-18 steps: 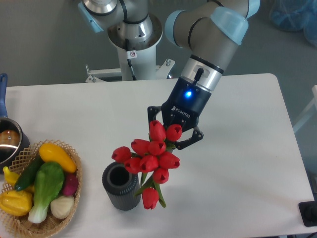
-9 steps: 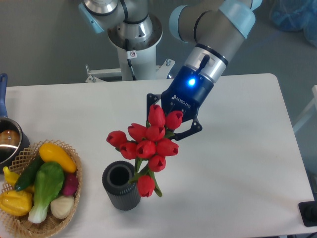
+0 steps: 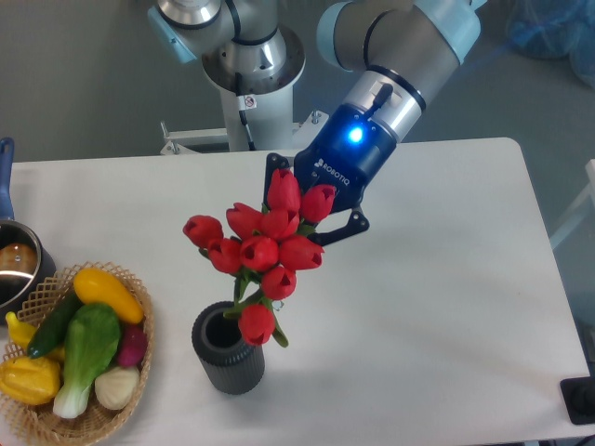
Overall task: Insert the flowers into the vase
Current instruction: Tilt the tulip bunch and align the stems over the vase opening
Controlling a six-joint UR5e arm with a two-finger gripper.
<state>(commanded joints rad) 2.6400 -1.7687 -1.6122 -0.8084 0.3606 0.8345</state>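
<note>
The flowers (image 3: 263, 252), a bunch of red tulip buds with green stems and leaves, hang in the air above the table. My gripper (image 3: 307, 209) is shut on the bunch from the upper right, its fingers partly hidden behind the top buds. The vase (image 3: 226, 351), a dark grey ribbed cylinder with a round open mouth, stands upright near the table's front edge. The lowest bud hangs over the right rim of the vase mouth. The stem ends are hidden behind the buds.
A wicker basket (image 3: 139, 307) with toy vegetables sits at the front left, close to the vase. A metal pot (image 3: 17, 265) with a blue handle is at the left edge. The arm's base (image 3: 251, 65) stands behind the table.
The gripper has carried the flowers up and to the left, bringing the lowest bud from the right of the vase to over its right rim.
</note>
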